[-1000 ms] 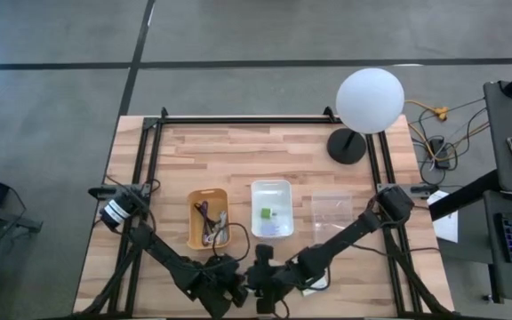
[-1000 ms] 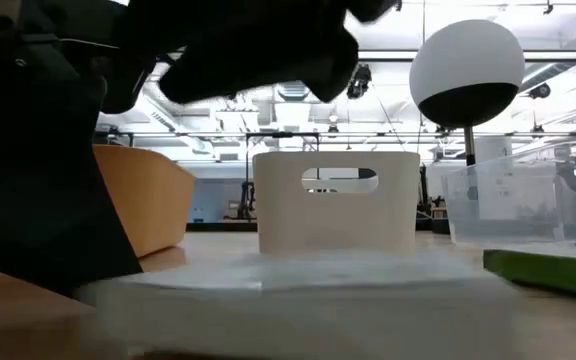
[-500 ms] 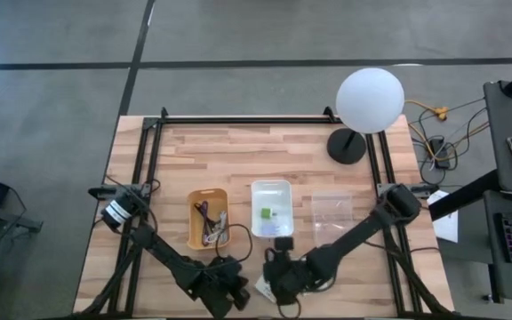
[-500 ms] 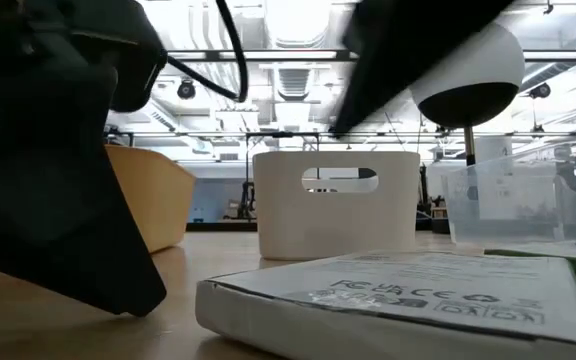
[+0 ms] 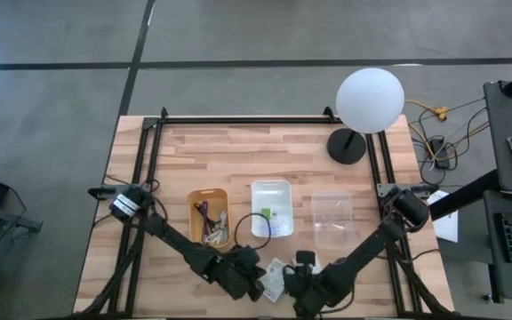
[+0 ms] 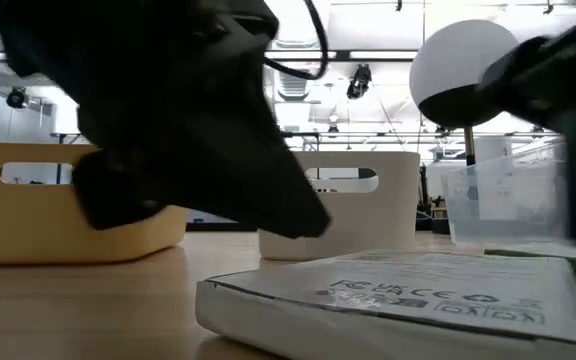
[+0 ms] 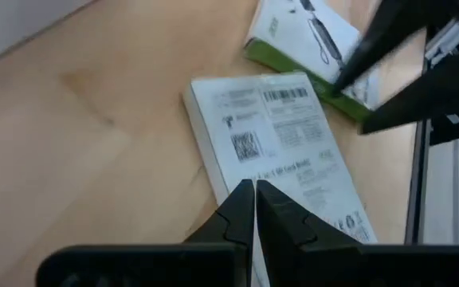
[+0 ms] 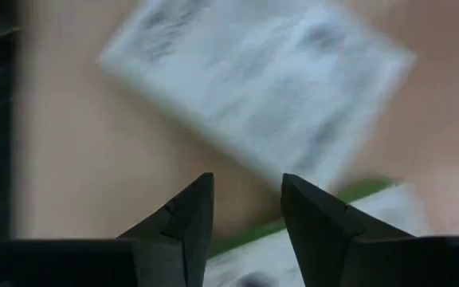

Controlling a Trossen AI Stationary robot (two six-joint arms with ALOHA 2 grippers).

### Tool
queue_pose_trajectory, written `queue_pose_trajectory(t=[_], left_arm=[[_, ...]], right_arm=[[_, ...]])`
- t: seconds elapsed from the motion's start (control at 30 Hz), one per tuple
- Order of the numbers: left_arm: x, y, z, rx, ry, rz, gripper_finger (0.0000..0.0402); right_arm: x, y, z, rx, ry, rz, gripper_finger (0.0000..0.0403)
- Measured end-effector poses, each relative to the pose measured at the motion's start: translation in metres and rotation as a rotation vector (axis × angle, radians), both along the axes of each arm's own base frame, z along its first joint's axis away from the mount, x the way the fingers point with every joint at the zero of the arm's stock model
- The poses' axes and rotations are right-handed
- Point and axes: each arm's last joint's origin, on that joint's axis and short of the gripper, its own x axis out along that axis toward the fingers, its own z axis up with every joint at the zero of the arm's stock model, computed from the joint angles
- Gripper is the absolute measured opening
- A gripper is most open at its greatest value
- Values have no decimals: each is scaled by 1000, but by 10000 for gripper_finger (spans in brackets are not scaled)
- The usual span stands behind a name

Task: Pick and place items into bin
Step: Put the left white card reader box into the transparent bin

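Hands: left hand (image 7: 253, 209) shut, over white box (image 7: 281, 151) | right hand (image 8: 245, 209) part open, empty | both near worktop (image 5: 238, 160) edge

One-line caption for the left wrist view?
Shut left gripper over a white labelled box beside a green-edged box.

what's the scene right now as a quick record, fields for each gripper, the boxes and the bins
left gripper: shut, empty, over the near end of the white box
right gripper: open, empty, above both boxes
white box: flat on the table, printed label up
green-edged box: flat, just beyond the white one
yellow bin: holds cables
white bin: holds a small green block
clear bin: contents cannot be told
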Motion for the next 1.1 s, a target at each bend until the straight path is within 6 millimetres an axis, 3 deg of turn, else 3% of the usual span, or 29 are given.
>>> queue_pose_trajectory(t=[0.23, 0.47, 0.73, 0.97, 1.1], left_arm=[[11, 0, -15, -64, -9, -67, 0], [9, -2, -17, -66, 25, -88, 0], [-8, -14, -23, -89, 128, -85, 0], [-22, -35, -20, -127, 160, -71, 0], [-26, -37, -25, -111, 173, -70, 0]], right_arm=[[-2, -14, -13, -136, -65, -57, 137], [-7, -10, -13, -149, -61, -22, 137], [-20, 1, -10, -167, -40, 71, 137], [-16, -3, -9, -194, -43, 105, 137], [-13, -2, -9, -174, -71, 111, 137]])
